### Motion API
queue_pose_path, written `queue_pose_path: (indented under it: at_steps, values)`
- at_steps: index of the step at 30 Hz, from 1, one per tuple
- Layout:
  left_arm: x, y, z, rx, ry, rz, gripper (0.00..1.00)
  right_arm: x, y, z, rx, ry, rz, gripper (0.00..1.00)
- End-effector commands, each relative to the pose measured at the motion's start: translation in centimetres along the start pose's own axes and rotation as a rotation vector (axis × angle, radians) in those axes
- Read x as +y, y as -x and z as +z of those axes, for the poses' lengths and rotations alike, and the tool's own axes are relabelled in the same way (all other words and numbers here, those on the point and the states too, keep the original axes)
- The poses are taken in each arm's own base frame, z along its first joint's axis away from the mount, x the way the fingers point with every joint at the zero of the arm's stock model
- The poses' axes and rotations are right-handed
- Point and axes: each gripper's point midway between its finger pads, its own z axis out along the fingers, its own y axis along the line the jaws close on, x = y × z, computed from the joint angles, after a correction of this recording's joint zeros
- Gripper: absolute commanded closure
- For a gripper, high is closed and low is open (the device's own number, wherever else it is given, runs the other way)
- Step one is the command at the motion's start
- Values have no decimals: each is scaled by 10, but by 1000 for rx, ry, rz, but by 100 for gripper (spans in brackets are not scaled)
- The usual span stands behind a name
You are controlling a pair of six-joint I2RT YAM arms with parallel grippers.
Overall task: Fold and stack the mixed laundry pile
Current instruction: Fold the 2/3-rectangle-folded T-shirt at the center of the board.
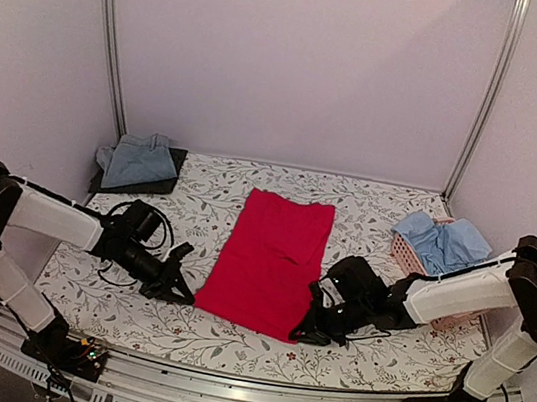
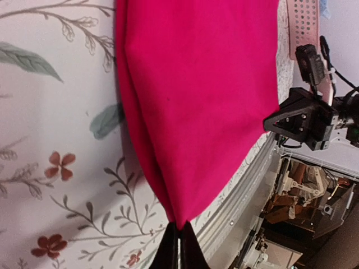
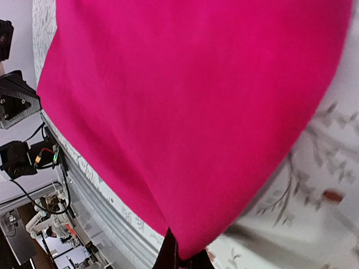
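- The red garment [image 1: 275, 258] is spread flat as a long panel in the centre of the top view, on the floral tablecloth [image 1: 369, 337]. It is judged to be in mid-fold, with at least one more fold needed before it can be stacked.
- The left gripper [image 1: 182, 292] is seen pinched shut on the lower-left corner of the red garment. In the left wrist view its fingertips [image 2: 180, 251] are closed tightly on the cloth's point at the bottom of the frame.
- The right gripper [image 1: 313, 331] is likewise clamped on the lower-right corner. In the right wrist view the cloth's tip is nipped between its jaws at the bottom edge.
- With both near corners held, a lengthwise fold towards the top of the frame is judged to be the step in hand.
- At the upper left of the top view a blue-grey folded piece [image 1: 138, 159] lies on a dark piece [image 1: 168, 184]. These are taken to be the stack begun so far.
- At the right a light blue shirt [image 1: 444, 243] is heaped unfolded in the pink basket [image 1: 402, 253], so that item is left to do.
- Counted: one red garment, one light blue shirt, one basket, two grippers.
- Two stacked pieces are counted, as far as can be told. Whether more cloth is hidden beneath the shirt cannot be told.
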Motion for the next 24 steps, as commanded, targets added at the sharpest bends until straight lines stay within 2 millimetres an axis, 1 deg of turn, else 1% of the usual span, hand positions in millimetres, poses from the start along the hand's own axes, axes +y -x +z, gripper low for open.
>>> queue_pose_path:
  at_steps: [1, 4, 6, 8, 10, 11, 15, 17, 19, 20, 21, 22, 24]
  values:
    - [-29, -13, -24, -52, -57, -35, 100, 12, -28, -18, 20, -5, 82, 100]
    - [-47, -5, -39, -97, -74, -16, 100, 16, -16, -36, -29, -2, 105, 100]
    - [-58, 7, -44, -121, -91, -6, 100, 16, -4, -45, -48, 8, 119, 100]
    - [-66, 25, -46, -139, -87, 6, 100, 17, 12, -54, -67, 9, 117, 100]
    - [-73, 46, -44, -145, -80, 16, 100, 15, 30, -60, -82, 3, 105, 100]
    - [-70, 57, -40, -135, -66, 5, 100, 19, 42, -65, -98, 12, 102, 100]
    - [-76, 110, -38, -158, -59, 15, 100, 21, 85, -77, -125, 21, 75, 100]
    - [-78, 136, -37, -164, -61, 14, 100, 19, 107, -81, -133, 19, 56, 100]
    - [-78, 160, -32, -161, -62, 14, 100, 13, 128, -83, -137, 15, 56, 100]
    - [-84, 176, -33, -172, -64, 30, 100, 12, 139, -86, -144, 20, 56, 100]
    - [-81, 186, -29, -166, -58, 26, 100, 7, 149, -88, -144, 16, 54, 100]
    - [-84, 197, -28, -167, -67, 36, 100, 1, 162, -93, -156, 17, 63, 100]
    - [-83, 218, -19, -163, -71, 40, 100, -13, 182, -94, -159, 11, 63, 100]
